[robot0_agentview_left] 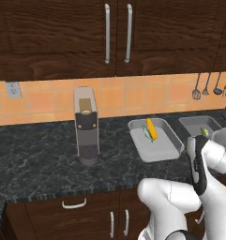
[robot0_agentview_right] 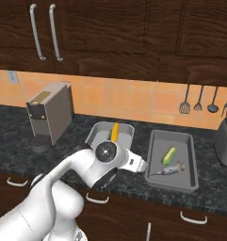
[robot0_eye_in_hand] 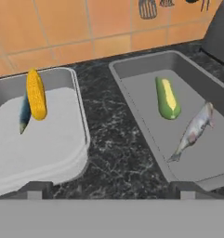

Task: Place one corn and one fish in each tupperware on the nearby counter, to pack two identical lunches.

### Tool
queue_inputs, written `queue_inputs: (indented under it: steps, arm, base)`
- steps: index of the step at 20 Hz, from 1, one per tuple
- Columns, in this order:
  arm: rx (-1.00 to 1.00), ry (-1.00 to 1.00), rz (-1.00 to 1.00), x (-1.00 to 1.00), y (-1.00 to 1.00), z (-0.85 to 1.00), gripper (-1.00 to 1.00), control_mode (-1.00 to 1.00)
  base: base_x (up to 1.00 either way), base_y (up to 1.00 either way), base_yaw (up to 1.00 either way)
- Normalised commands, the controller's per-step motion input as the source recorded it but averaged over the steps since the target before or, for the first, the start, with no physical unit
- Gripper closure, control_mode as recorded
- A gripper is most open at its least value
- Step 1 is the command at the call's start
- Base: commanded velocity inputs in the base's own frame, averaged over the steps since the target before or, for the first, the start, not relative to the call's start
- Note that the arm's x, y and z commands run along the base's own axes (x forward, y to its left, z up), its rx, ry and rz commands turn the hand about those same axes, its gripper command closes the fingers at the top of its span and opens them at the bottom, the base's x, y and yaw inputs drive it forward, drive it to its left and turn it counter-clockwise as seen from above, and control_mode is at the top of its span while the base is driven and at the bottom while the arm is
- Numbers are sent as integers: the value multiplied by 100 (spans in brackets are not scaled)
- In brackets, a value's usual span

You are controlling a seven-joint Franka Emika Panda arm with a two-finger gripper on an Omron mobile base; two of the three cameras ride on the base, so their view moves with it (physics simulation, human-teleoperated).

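Two light-grey tupperware trays sit side by side on the black speckled counter [robot0_eye_in_hand: 108, 135]. The left tupperware [robot0_eye_in_hand: 48, 148] holds a yellow corn [robot0_eye_in_hand: 36, 94] lying partly over a grey-blue fish [robot0_eye_in_hand: 24, 114]. In the right tupperware [robot0_eye_in_hand: 146, 100] lie a corn [robot0_eye_in_hand: 168, 97] with much green husk and a silvery fish [robot0_eye_in_hand: 193, 130] beside it. My gripper [robot0_eye_in_hand: 111, 189] hovers open and empty at the counter's front edge, between the two trays, its fingertips [robot0_eye_in_hand: 36, 188] wide apart. In the right base view the gripper [robot0_agentview_right: 144, 166] is just left of the right tupperware [robot0_agentview_right: 157, 176].
A silver slotted appliance [robot0_agentview_left: 86, 124] stands on the counter left of the trays. Utensils [robot0_agentview_right: 198, 102] hang on the orange tile wall, and a dark pot-like object [robot0_agentview_right: 225, 139] stands at the far right. Drawers with silver handles [robot0_agentview_right: 98, 197] run below the counter edge.
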Motion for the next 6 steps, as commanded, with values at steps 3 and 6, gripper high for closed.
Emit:
queue_inputs:
  steps: [3,6]
  arm:
    - [2,-26,-2,-96,-100,1,-100,-100]
    - [0,-16,-7,-100,-96,44,-100,-100]
  base:
    - [0,0,0]
    - [0,0,0]
